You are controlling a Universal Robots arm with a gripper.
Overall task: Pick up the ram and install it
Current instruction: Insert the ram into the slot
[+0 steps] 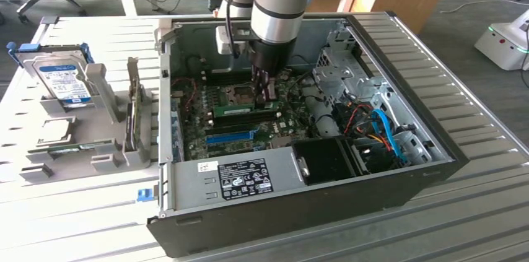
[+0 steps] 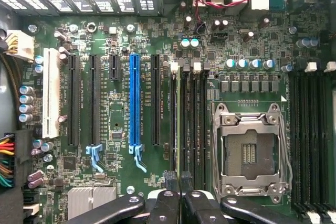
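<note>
an open computer case [image 1: 430, 169] is lying on its side on a slatted grey counter [image 1: 479, 212], with its motherboard facing up.

the exterior view is showing what the wrist view is not. the grey arm [image 1: 277, 2] is coming in from twelve o'clock and standing almost straight up and down, with its wrist reaching into the middle of the case. right beside the case, out at nine o'clock, a grey holder is carrying a hard drive [image 1: 62, 82] and an upright expansion card [image 1: 132, 110]. the ram [image 1: 234, 111], a narrow green stick, is standing on edge in the memory slots near the centre of the board. the dark fingers [image 1: 266, 91] are pointing down at its three o'clock end.

the wrist view is looking straight down on the board and giving the close detail. the fingers [image 2: 170, 178] are lying together with only a sliver between them, over the bank of dark memory slots. those slots are sitting between the long blue slot [image 2: 135, 103] and the open cpu socket [image 2: 249, 153]. whether the fingers are pinching the ram or only pressing on its top edge cannot be told.
</note>
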